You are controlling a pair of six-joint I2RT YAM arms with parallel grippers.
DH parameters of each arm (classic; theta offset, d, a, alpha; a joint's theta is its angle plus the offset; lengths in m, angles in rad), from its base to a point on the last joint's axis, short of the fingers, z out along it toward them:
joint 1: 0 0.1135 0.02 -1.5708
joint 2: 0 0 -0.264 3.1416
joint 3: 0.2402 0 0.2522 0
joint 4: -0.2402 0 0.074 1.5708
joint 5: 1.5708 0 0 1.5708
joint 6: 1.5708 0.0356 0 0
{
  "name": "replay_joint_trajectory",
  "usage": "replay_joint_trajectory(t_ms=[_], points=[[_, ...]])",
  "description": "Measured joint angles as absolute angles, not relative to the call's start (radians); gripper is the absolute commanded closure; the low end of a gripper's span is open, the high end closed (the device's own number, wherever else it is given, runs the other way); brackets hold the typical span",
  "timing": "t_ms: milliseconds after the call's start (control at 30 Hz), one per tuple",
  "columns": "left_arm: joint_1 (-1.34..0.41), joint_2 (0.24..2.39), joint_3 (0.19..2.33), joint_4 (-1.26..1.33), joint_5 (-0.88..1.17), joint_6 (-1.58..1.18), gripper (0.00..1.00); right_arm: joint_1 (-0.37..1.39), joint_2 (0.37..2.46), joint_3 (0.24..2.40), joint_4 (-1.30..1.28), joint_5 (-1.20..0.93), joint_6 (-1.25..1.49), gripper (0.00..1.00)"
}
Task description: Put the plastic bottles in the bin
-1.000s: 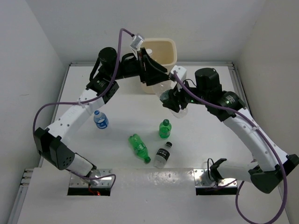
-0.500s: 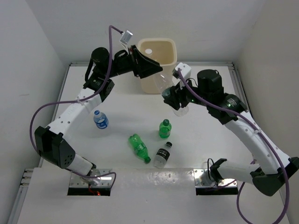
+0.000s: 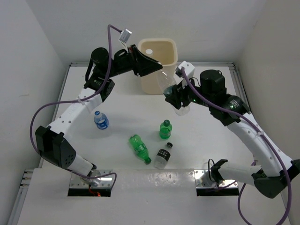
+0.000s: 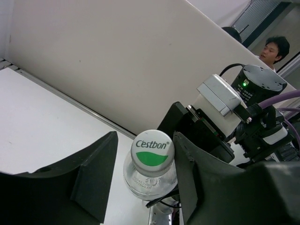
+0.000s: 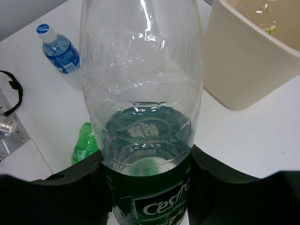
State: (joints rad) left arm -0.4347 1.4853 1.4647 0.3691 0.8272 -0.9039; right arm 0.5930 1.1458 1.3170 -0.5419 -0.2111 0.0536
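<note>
Cream bin [image 3: 175, 50] holds glints of clear plastic. Just beside its front wall the right gripper [image 3: 178, 100] clamps a clear bottle [image 5: 143, 84] by the dark label, neck toward the bin; left gripper [image 4: 146, 159] fingers stand apart, flanking its cap [image 4: 152, 146].

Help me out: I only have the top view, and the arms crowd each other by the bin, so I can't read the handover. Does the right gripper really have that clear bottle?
Observer: Yes. In the right wrist view the right gripper is shut on the clear bottle, clamped at its dark green label.
Operator: And the other arm?
Observer: The left gripper is open around the bottle's cap. A gap shows beside one finger, so it has no grip yet.
Operator: Anything dropped in already?
Observer: Inside the bin I can see clear plastic and a bit of green. I can't make out more than that.
</note>
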Motion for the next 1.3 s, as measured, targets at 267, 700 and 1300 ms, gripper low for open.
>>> replay_joint_trajectory(t_ms=[267,700,1300], points=[[-0.458,1.492,1.465,0.369,0.82,-0.898,0.68,0.594,1.166,1.317,-0.525,-0.212,0.081,0.89],[-0.341,1.746,1.98,0.119,0.629,-0.621,1.0,0.405,1.234,1.476,-0.578,-0.16,0.109,0.0],[-0.255,2.043,2.069,0.145,0.403,-0.419,1.0,0.111,1.143,1.373,-0.638,-0.266,0.179,0.0]])
